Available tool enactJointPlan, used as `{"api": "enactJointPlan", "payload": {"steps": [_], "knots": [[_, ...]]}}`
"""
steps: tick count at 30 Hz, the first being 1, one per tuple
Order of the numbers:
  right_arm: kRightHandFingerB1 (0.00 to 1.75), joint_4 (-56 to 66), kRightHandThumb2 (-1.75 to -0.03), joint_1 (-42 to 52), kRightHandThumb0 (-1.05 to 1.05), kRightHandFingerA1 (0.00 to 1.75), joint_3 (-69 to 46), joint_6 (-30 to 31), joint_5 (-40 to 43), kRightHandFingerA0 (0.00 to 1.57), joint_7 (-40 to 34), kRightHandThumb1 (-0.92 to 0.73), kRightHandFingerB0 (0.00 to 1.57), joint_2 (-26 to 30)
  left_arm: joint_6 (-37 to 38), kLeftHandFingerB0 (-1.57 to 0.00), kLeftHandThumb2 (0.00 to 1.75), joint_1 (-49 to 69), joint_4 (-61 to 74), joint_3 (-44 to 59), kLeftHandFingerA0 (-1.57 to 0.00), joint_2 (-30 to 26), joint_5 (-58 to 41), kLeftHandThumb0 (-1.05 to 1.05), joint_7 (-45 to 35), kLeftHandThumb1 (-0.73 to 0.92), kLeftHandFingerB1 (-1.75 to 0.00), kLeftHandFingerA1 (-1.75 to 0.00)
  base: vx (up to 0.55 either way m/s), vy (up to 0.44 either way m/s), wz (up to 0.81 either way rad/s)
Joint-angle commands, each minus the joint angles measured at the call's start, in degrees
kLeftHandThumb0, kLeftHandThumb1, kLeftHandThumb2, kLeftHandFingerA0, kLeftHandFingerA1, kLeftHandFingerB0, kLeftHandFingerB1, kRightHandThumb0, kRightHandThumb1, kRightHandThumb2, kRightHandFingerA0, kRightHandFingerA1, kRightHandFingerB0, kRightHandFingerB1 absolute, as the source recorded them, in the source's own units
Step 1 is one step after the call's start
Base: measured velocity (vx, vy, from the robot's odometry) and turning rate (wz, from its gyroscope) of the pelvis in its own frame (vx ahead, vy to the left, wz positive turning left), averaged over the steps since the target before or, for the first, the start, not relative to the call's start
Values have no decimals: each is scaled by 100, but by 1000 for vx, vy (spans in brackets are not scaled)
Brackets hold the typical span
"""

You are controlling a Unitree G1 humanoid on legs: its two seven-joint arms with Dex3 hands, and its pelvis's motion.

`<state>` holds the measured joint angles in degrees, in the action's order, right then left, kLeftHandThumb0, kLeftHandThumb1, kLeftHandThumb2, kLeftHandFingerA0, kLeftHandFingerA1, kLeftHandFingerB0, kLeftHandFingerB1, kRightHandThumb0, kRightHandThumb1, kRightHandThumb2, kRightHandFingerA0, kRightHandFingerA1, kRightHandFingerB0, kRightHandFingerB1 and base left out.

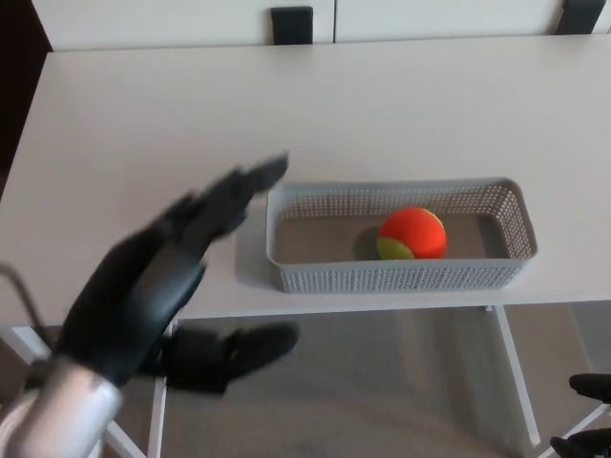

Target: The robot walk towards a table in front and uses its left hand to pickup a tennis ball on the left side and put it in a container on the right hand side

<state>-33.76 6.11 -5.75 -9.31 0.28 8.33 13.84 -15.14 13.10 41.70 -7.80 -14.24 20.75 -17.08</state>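
On the white table (143, 124), near its front edge and right of centre, sits a grey perforated container (401, 279), a long shallow basket lying crosswise. Inside it, a little right of the middle, rests the tennis ball (415, 232), mostly orange with 1 yellow-green patch low on its left side; it lies on the basket's floor, apart from the walls.

The left hand (162, 277) reaches in from the lower left, blurred, above the table's front edge. It grasps nothing: its fingers (263, 175) are stretched out and spread, their tips just beside the container's left end and slightly above its rim, clear of the ball. Below it, under the table's edge, a dark blurred shape (224, 353) shows, which may be the thumb; I cannot tell.

At the lower right corner, dark parts of the right hand (590, 386) show well below the table; whether it is released or clenched cannot be told.
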Motion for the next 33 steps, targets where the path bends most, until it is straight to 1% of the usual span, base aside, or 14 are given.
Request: {"api": "enactJointPlan", "payload": {"steps": [1, 6, 8, 10, 13, 14, 15, 16, 17, 19, 22, 23, 27, 33], "knots": [[88, -551, -58, -23, -63, 103, 21, -40, -131, 49, 10, -35, 26, 179, 3575, -42, 59, 4270, -611, 2454, -42, -792, -3768, -81, -2961, 56, -33, -33, 0, 0, 0], [80, -667, -57, 17, -62, 97, 16, -25, -104, 46, -5, -36, 26, 180, 3603, -52, 58, 4502, -1459, 2531, -55, -980, -3848, -76, -3429, 54, -36, -37, 0, 0, 0], [80, -708, -58, 34, -61, 98, 52, -16, -132, 46, -37, -35, 27, 159, 3560, -51, 64, 4445, -1741, 2421, -60, -1249, -3414, -80, -3306, 48, -38, -42, 0, 0, 0], [80, -752, -58, 24, -61, 98, 79, -17, -159, 46, -59, -35, 27, 147, 3646, -51, 64, 4316, -1990, 2296, -60, -1391, -3148, -80, -3169, 48, -38, -42, 0, 0, 0], [82, -910, -59, -3, -58, 98, 58, -113, -104, 47, -14, -35, 27, 130, 3014, -55, 59, 3595, -2747, 1901, -60, -1227, -2784, -69, -2754, 43, -40, -44, 0, 0, 0], [81, -951, -58, 5, -61, 97, 64, -133, -107, 48, -20, -35, 27, 126, 2881, -47, 57, 3392, -2974, 1801, -54, -1087, -2553, -65, -2405, 52, -36, -41, 0, 0, 0], [81, -990, -58, 17, -61, 97, 70, -152, -111, 48, -23, -35, 27, 122, 2729, -47, 57, 3173, -3206, 1694, -54, -918, -2276, -65, -1993, 52, -36, -41, 0, 0, 0], [81, -1016, -58, 12, -61, 97, 72, -168, -111, 48, -24, -35, 27, 123, 2753, -47, 57, 3120, -3300, 1669, -54, -896, -2240, -65, -1918, 52, -36, -41, 0, 0, 0], [81, -1074, -59, 38, -58, 97, 83, -189, -112, 48, -7, -35, 25, 115, 2554, -41, 58, 2624, -3932, 1535, -47, -618, -2003, -68, -1481, 56, -35, -40, 0, 0, 0], [83, -1143, -59, 43, -60, 99, 75, -245, -113, 48, -11, -34, 25, 137, 2316, -42, 60, 1916, -4753, 1366, -47, -373, -1716, -74, -1043, 60, -36, -44, 0, 0, 0], [79, -1230, -58, -19, -62, 96, 39, -222, -81, 48, -54, -35, 26, 130, 1953, -41, 60, 947, -5743, 1188, -43, -345, -1250, -76, -578, 65, -34, -45, 0, 0, 0], [79, -1295, -58, -37, -60, 97, -13, -260, -24, 48, -54, -35, 26, 113, 2052, -38, 61, 329, -6509, 1126, -39, -365, -1041, -75, -272, 65, -33, -41, 0, 0, 0], [77, -1170, -57, 44, -62, 96, -157, -248, 90, 45, -67, -36, 25, 186, 2397, -34, 61, -504, -7913, 762, -33, -459, -430, -78, 541, 66, -32, -37, 0, 0, 0], [74, -1117, -59, 14, -59, 92, -132, -182, 25, 47, -93, -36, 27, 231, 2542, -36, 61, -627, -8485, 509, -35, -574, -283, -76, 903, 66, -33, -42, 0, 0, 0]]}}
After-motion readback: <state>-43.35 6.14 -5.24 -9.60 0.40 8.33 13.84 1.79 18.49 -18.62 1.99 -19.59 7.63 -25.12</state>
